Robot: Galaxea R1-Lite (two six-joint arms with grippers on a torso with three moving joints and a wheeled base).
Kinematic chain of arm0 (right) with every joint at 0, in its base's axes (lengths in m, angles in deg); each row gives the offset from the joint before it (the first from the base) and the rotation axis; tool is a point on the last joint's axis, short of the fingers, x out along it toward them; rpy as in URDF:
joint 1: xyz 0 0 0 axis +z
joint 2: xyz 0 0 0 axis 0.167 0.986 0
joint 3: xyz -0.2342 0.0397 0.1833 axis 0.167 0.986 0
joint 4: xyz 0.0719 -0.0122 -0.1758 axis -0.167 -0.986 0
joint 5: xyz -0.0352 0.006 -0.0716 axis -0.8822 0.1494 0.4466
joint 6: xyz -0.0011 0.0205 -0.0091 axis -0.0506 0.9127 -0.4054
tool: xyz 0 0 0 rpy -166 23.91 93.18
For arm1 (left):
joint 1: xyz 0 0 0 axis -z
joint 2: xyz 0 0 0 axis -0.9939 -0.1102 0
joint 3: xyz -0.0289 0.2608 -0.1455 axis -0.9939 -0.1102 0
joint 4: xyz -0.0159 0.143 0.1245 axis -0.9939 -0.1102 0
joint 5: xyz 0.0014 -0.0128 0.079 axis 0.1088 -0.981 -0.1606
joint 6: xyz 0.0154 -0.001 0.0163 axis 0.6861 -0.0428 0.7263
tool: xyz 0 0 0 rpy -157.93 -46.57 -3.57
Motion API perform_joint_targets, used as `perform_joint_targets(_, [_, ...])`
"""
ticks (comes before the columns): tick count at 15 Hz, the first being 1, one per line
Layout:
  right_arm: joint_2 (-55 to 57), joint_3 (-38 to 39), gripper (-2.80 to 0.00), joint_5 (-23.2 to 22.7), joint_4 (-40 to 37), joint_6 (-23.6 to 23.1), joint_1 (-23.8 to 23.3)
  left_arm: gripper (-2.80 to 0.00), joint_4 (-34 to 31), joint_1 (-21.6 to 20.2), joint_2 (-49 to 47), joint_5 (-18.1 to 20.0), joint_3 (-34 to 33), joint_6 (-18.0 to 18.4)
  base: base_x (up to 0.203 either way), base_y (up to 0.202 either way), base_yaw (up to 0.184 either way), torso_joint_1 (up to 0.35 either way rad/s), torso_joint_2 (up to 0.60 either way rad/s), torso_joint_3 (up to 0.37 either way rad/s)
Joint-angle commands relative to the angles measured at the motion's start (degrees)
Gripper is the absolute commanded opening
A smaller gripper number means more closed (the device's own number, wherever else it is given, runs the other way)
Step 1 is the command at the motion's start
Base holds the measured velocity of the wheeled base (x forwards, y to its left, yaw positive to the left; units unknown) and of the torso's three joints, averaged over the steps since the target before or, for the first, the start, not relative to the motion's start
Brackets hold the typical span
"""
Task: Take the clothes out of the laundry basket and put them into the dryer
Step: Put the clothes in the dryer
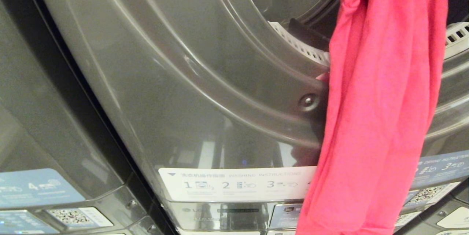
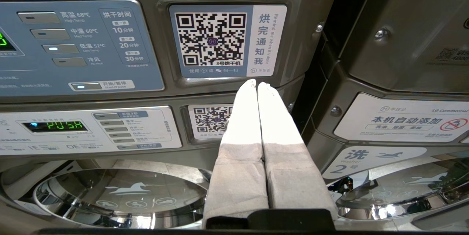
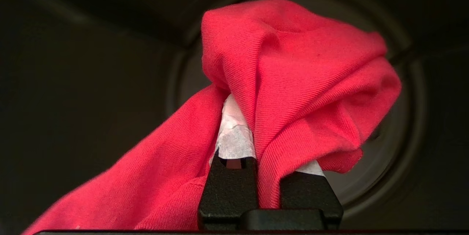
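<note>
The right end effector is clamped on a red garment, the cloth pinched between its white-taped fingers and draped over them. In the head view the garment hangs at three o'clock, across the open mouth of the dryer. The left end effector is closed, empty, before a control panel.

Right claw clamped tight on a fold of red garment, taped fingertips half buried in the cloth, wrist aimed forward. Left claw empty, taped fingers pressed together, arm parked.
</note>
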Motion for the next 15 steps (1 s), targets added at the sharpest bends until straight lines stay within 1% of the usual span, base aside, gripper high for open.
perform_joint_targets(1, [7.4,-3.5,-2.8,1.8,10.0,-3.9,0.8,-2.8,0.0,0.0,0.0,0.0,0.0,0.0,0.0,0.0,0.0,0.0,0.0,0.0])
perform_joint_targets(2, [8.4,-3.6,-2.8,2.4,16.3,-6.7,0.9,-2.8,0.0,-0.1,0.0,0.0,0.0,0.0,0.0,0.0,0.0,0.0,0.0,0.0])
perform_joint_targets(3, [9.2,-3.6,-2.8,2.8,22.8,-10.5,1.1,-2.8,0.0,0.0,0.0,0.0,0.0,0.0,0.0,0.0,0.0,0.0,0.0,0.0])
perform_joint_targets(4, [10.2,-3.6,-2.8,3.1,27.4,-13.6,1.3,-2.8,0.0,0.0,0.0,0.0,0.0,0.0,0.0,0.0,0.0,0.0,0.0,0.0])
perform_joint_targets(5, [11.2,-3.5,-2.8,4.4,28.7,-14.8,1.3,-2.8,0.0,-0.1,0.0,0.0,0.0,0.0,0.0,0.0,0.0,0.0,0.0,0.0])
perform_joint_targets(6, [11.7,-3.5,-2.8,7.5,28.6,-14.9,1.2,-2.8,0.0,0.0,0.0,0.0,0.0,0.0,0.0,0.0,0.0,0.0,0.0,0.0])
perform_joint_targets(7, [12.2,-3.5,-2.8,11.7,27.6,-14.7,1.1,-2.8,0.0,0.0,0.0,0.0,0.0,0.0,0.0,0.0,0.0,0.0,0.0,0.0])
perform_joint_targets(8, [12.9,-3.6,-2.8,14.1,25.2,-14.0,1.0,-2.8,0.0,-0.1,0.0,0.0,0.0,0.0,0.0,0.0,0.0,0.0,0.0,0.0])
perform_joint_targets(13, [14.6,-3.7,-2.8,14.5,16.3,-11.8,-1.5,-2.8,0.0,-0.1,0.0,0.0,0.0,0.0,0.0,0.0,0.0,0.0,0.0,0.0])
perform_joint_targets(15, [14.5,-3.6,-2.8,14.5,15.4,-10.1,-2.1,-2.8,0.0,-0.1,0.0,0.0,0.0,0.0,0.0,0.0,0.0,0.0,0.0,0.0])
